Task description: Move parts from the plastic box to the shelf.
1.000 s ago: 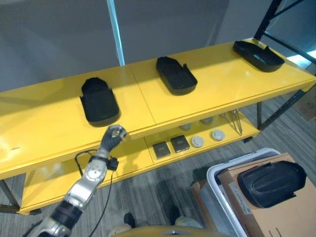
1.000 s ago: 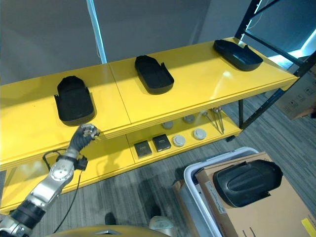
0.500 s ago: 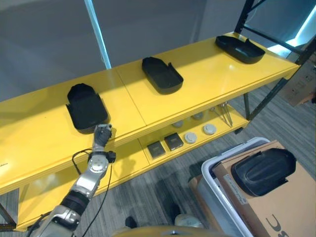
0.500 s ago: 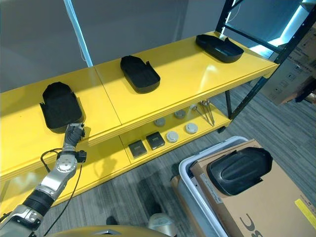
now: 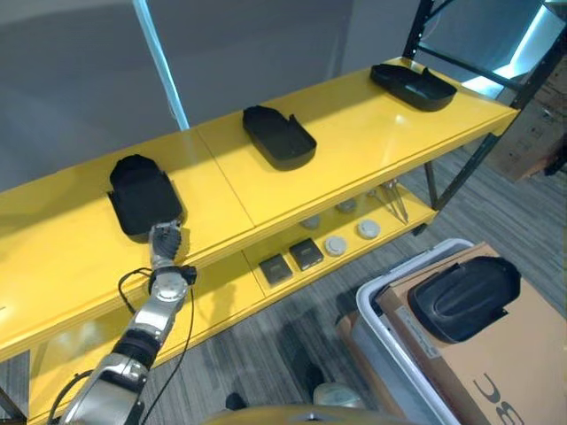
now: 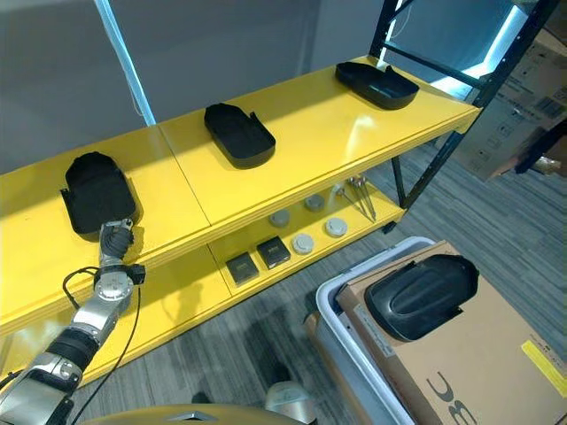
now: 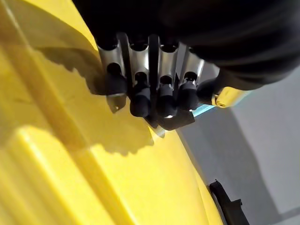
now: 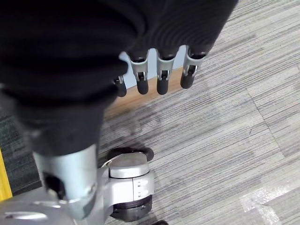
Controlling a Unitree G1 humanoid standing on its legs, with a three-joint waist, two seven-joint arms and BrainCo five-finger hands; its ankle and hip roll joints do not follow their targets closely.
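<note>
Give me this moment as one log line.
left hand: closed, at left part on shelf | right hand: open, idle over floor | one part on cardboard in box

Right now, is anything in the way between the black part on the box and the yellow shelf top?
Nothing visible blocks it. The black part lies on a cardboard sheet over the plastic box, uncovered. The shelf has bare yellow spots between three black parts. The left robot hand is at the shelf edge.
</note>
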